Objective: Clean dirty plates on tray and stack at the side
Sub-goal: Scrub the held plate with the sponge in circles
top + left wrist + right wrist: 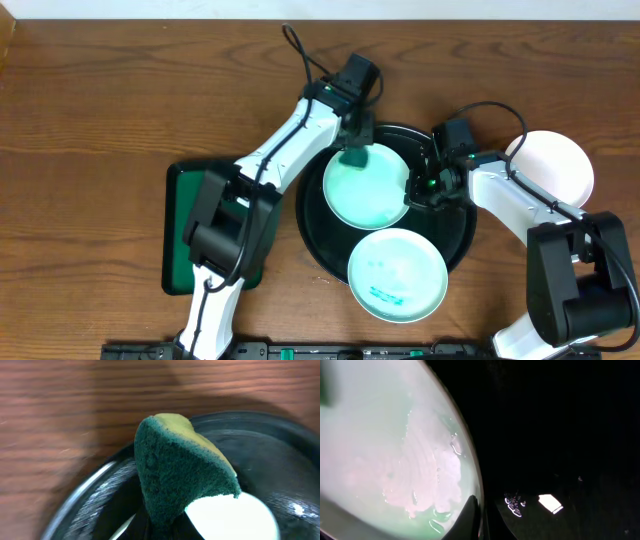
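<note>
A black round tray (455, 240) holds two pale green plates. The upper plate (365, 190) is wet and soapy. The lower plate (397, 272) has blue-green smears. My left gripper (353, 150) is shut on a green and yellow sponge (175, 467), held just above the upper plate's far rim. My right gripper (418, 187) is shut on that plate's right rim (470, 510), one finger over its edge. In the right wrist view the plate (385, 455) shows foam and water.
A white plate (555, 165) lies on the table right of the tray. A dark green mat (180, 230) lies at the left, partly under my left arm. The wooden table (120, 90) surrounds the tray.
</note>
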`<action>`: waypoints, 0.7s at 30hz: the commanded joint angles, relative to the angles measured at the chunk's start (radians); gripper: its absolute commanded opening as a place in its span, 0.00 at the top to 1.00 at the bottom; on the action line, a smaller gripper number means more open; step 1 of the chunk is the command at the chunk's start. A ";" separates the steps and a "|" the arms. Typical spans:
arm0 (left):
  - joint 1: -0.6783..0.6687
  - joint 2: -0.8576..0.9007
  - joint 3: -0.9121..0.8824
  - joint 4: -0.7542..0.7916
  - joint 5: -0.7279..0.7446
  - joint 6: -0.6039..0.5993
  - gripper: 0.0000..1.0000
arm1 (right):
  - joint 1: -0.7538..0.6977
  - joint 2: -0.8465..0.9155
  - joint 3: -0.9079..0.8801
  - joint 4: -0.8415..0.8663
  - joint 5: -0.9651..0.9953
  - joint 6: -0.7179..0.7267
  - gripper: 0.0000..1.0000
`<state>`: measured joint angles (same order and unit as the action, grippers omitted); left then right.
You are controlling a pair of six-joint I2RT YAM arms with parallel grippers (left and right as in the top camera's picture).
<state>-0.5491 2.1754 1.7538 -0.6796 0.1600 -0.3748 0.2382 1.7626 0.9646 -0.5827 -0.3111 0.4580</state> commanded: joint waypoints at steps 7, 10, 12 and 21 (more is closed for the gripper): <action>-0.031 0.004 0.021 0.051 0.120 0.102 0.93 | -0.003 0.011 -0.015 -0.028 0.074 -0.045 0.99; -0.024 0.004 0.021 0.040 0.116 0.109 0.93 | -0.003 0.011 -0.015 -0.031 0.074 -0.045 0.99; -0.013 0.004 0.021 0.024 0.115 0.127 0.93 | -0.003 0.011 -0.015 -0.035 0.074 -0.045 0.99; 0.062 0.004 0.021 -0.068 0.084 0.286 0.93 | -0.003 0.011 -0.015 -0.038 0.074 -0.048 0.99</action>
<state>-0.5121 2.1754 1.7538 -0.7399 0.2558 -0.1730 0.2379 1.7626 0.9661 -0.5949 -0.3065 0.4370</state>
